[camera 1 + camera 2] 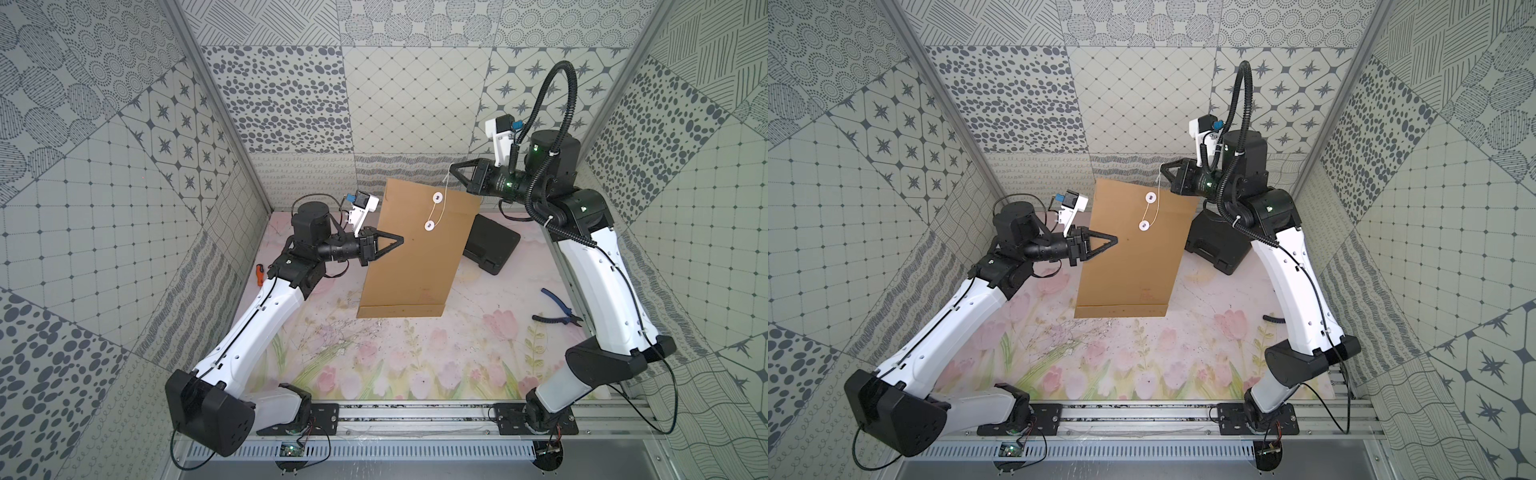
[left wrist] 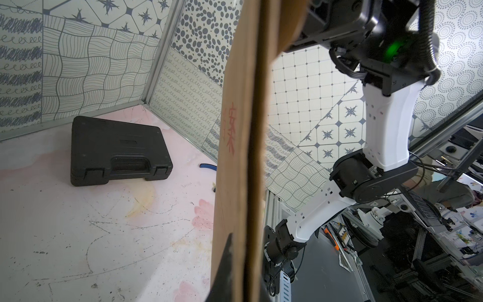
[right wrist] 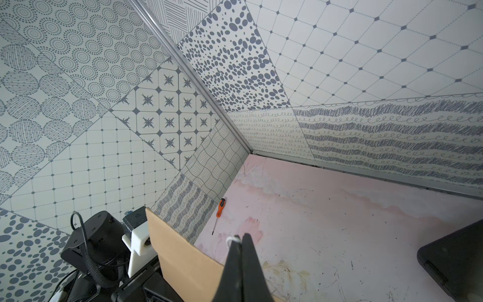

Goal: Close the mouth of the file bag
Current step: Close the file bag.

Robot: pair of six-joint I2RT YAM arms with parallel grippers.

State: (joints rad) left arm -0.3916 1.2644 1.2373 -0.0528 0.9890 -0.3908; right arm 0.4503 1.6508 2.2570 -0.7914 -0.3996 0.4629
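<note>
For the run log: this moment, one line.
left gripper: shut on file bag; right gripper: shut on string

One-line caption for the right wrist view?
Right gripper shut on the white string near a corner of the file bag; orange screwdriver beyond.

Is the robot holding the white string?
Yes, the right gripper is shut on the end of the white string.
</note>
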